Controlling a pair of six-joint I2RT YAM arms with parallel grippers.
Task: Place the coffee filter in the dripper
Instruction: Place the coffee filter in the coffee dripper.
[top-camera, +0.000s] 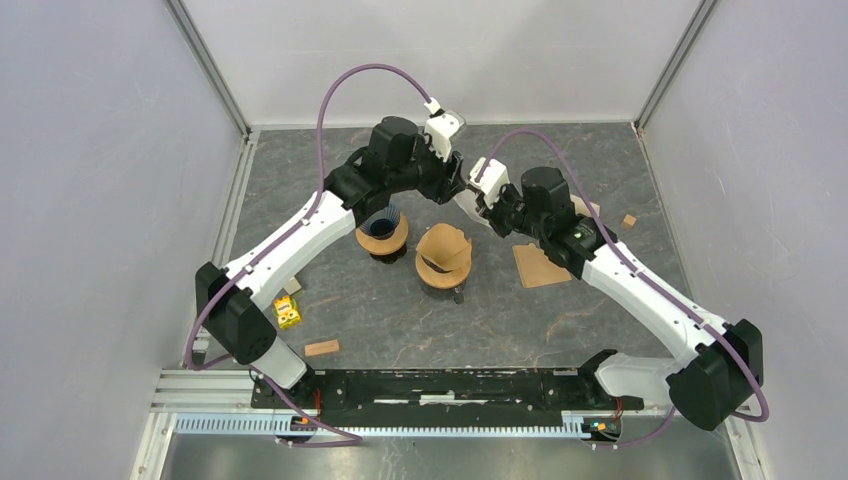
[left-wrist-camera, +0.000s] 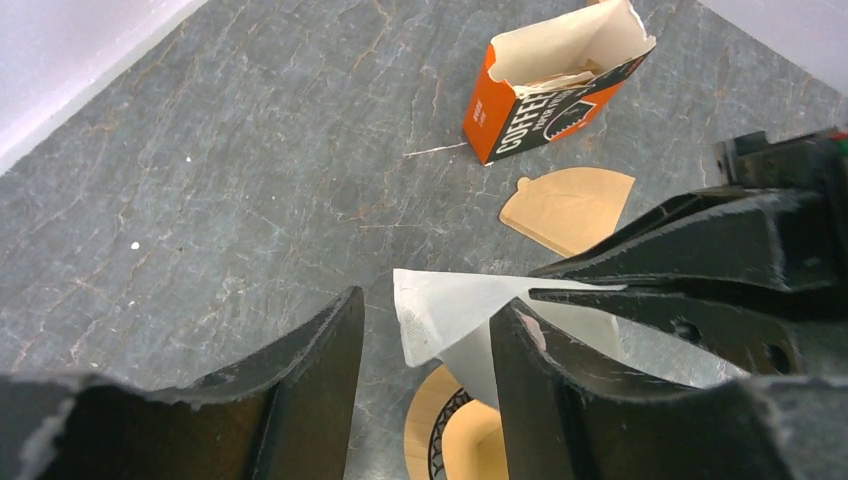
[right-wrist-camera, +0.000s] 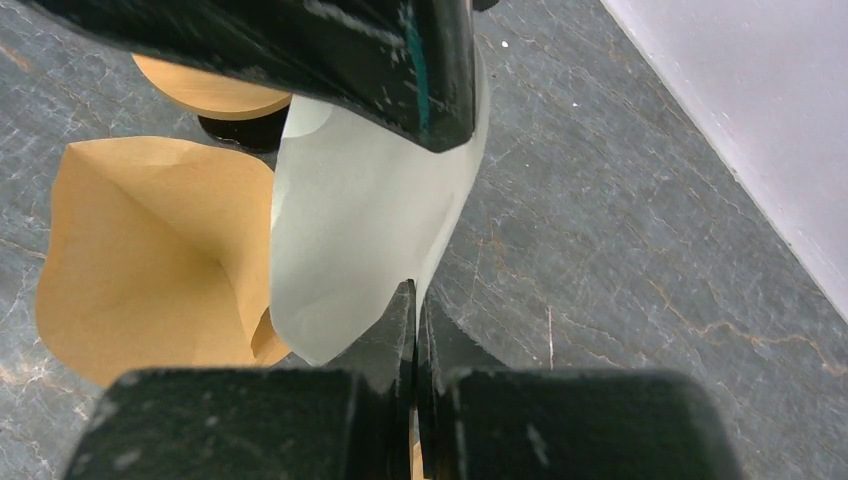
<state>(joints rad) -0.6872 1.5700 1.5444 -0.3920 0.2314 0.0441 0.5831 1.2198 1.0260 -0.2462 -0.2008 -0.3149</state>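
- Near edge: metal rail (top-camera: 430, 385) w/ both arm bases. Just beyond it, a wood block (top-camera: 322, 347) and a small yellow box (top-camera: 288, 313) on the L side.
- Table (top-camera: 400, 320): dark grey, marbled, matt.
- Mid-table: two drippers side by side, apart. L dripper (top-camera: 375, 241) has a wood collar and a dark ribbed cone. R dripper (top-camera: 441, 284) has a brown filter (top-camera: 443, 248) standing open in it.
- Flat brown filter (top-camera: 540, 266) lies on the table to the R, beside an orange filter box (left-wrist-camera: 520, 110), top open.
- White filter (right-wrist-camera: 360, 220): in the air behind the drippers, btwn the two grippers, off the table. Folded flat. Long axis runs from R gripper to L gripper; free corner points into the L gripper's gap.
- R gripper (right-wrist-camera: 415, 300): fingers closed tight, pinching the white filter's edge.
- L gripper (left-wrist-camera: 427, 302): fingers apart, filter corner btwn them; contact w/ paper cannot be told.
- Far: small block (top-camera: 629, 220) at R; plain pale walls (top-camera: 450, 60) on three sides.
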